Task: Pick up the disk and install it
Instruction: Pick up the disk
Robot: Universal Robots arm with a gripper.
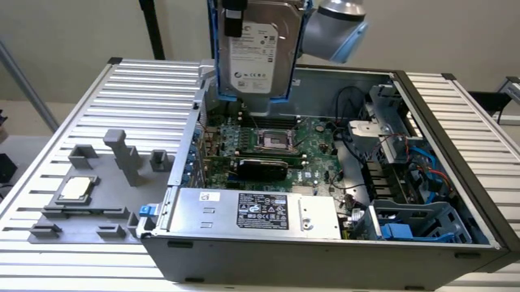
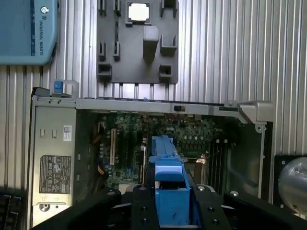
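The claw [image 2: 169, 203] pinched the disk [image 1: 258, 52] by its blue rails, upright at top centre of the exterior view, above the open case [image 1: 325, 258]. Pickup looked done; installation was not yet done.

Robotics lab workbench, ribbed aluminium table [image 1: 459, 121], opened desktop computer case [image 1: 325, 263], grey parts fixture [image 1: 122, 196]

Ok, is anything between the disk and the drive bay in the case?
Nothing visible blocks it. The gripper holds the disk upright above the open case, over the circuit board. The blue drive bay in the case's corner looks open on top; cables lie beside it, not across it.
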